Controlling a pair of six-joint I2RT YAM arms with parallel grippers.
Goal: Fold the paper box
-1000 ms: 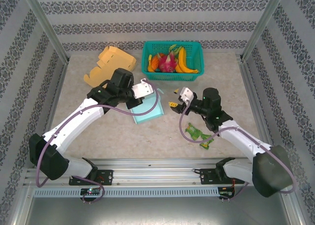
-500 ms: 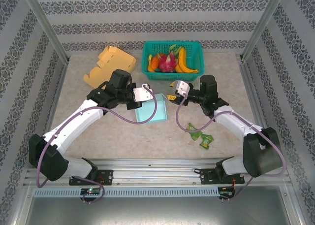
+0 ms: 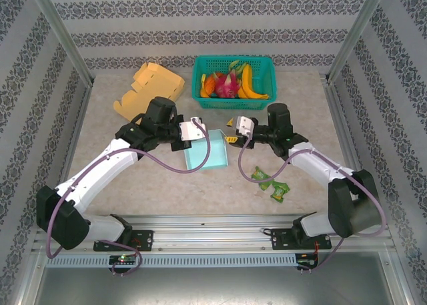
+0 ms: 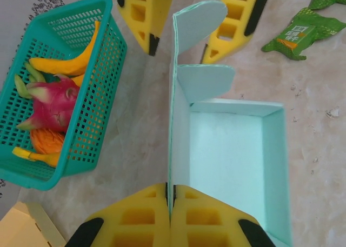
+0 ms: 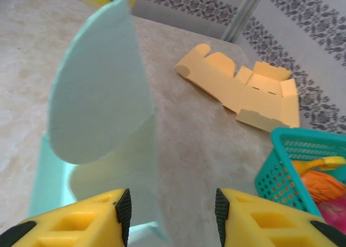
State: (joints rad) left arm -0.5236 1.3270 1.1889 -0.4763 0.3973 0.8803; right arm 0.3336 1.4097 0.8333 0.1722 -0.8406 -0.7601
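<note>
The teal box (image 3: 207, 149) is seen on the worktop (image 3: 167, 185), just in front of the basket (image 3: 233, 103), between the two arms. Its open side is turned up. One long wall (image 4: 172, 149) is raised on edge, and two rounded flaps (image 4: 203, 82) are carried at its far end.

The left pincer (image 3: 200, 133) is clamped together on the near end of that wall, the paper being pinched between the yellow fingers (image 4: 140, 214).

The right pincer (image 3: 231, 131) is held apart at the box's far corner. In the left wrist view one of its fingers (image 4: 143, 14) is seen on each side of the upper flap. In the right wrist view the flap (image 5: 102, 85) is seen rising between the fingers, closer to the one on the left of that picture. Whether paper is touched there cannot be told.

Compared with a second ago, the box has been turned a little. The right pincer has been brought a little nearer to the box's corner, and the right arm has been shifted a little. The green wrappers (image 3: 270, 183) are left uncovered by that arm. The flat yellow cardboard (image 3: 150, 85) and the basket are unchanged.
</note>
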